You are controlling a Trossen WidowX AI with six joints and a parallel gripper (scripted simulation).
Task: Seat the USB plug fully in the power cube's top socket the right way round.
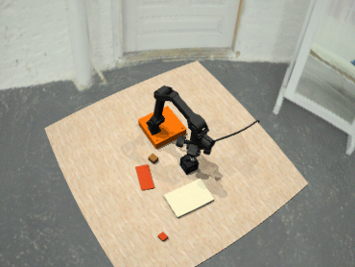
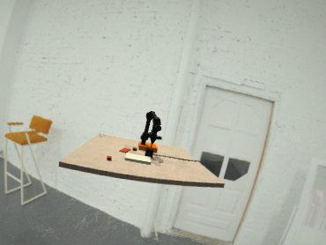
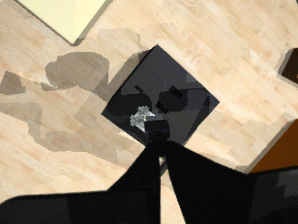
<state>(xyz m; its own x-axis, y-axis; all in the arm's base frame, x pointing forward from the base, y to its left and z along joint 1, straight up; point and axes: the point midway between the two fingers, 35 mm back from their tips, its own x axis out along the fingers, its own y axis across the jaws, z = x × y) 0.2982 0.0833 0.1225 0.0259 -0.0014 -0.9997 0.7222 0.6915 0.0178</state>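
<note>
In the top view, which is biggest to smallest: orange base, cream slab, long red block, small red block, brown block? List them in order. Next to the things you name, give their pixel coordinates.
1. cream slab (image 1: 189,198) (image 2: 137,158) (image 3: 65,15)
2. orange base (image 1: 168,136) (image 2: 153,149) (image 3: 280,150)
3. long red block (image 1: 145,178) (image 2: 124,150)
Small red block (image 1: 163,236) (image 2: 109,158) and brown block (image 1: 153,158) (image 2: 135,149) (image 3: 290,69): too alike to rank.

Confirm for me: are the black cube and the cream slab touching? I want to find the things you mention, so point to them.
Apart. The top view shows bare wood between the black cube (image 1: 189,165) (image 3: 162,65) and the nearest edge of the cream slab (image 1: 189,198) (image 3: 67,17).
</note>
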